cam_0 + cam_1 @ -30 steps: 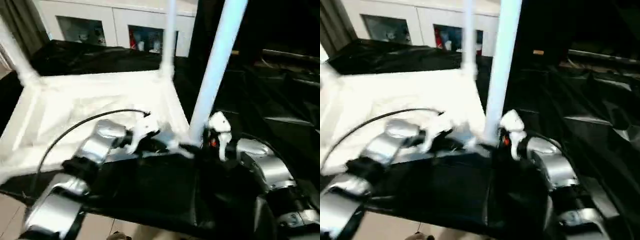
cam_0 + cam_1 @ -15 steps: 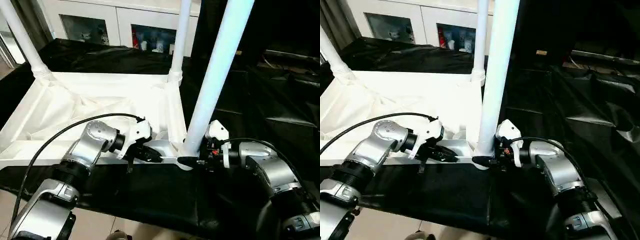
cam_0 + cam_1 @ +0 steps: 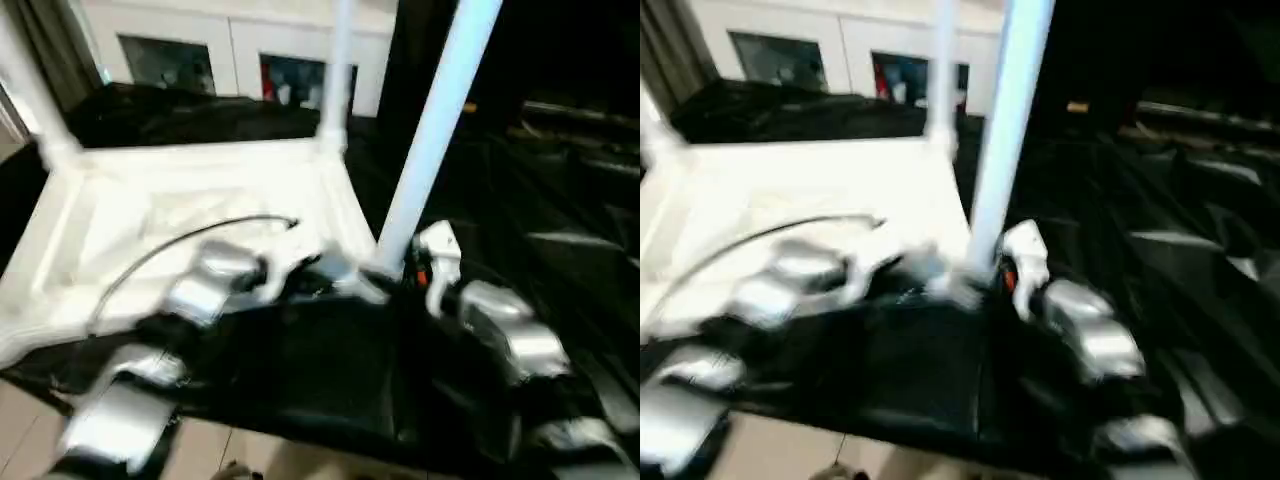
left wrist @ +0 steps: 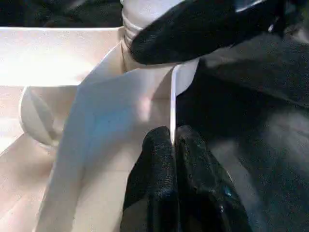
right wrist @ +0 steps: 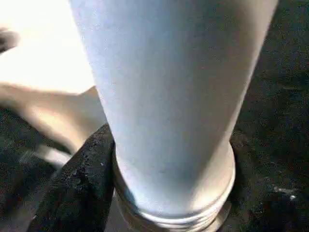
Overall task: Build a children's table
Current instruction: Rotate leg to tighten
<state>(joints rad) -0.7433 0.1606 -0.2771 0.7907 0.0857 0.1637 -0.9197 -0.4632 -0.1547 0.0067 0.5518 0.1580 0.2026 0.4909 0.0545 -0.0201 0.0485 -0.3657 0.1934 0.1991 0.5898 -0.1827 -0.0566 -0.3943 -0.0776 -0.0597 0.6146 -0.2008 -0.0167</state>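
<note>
Right gripper [image 5: 169, 193] around leg [image 3: 432, 140] base; left gripper [image 4: 173, 159] seemingly pinching tabletop [image 3: 150, 215] rim (blurred).

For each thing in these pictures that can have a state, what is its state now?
Table top: upside down on the black cloth, ribbed underside up.
Near leg: upright at the near right corner socket, threaded base showing.
Two far legs: upright at the far corners.
Left gripper: shut on the table top's thin edge.
Right gripper: fingers around the near leg's base.

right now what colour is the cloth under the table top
Black; the cloth under the white table top shows best in the left eye view.
</note>
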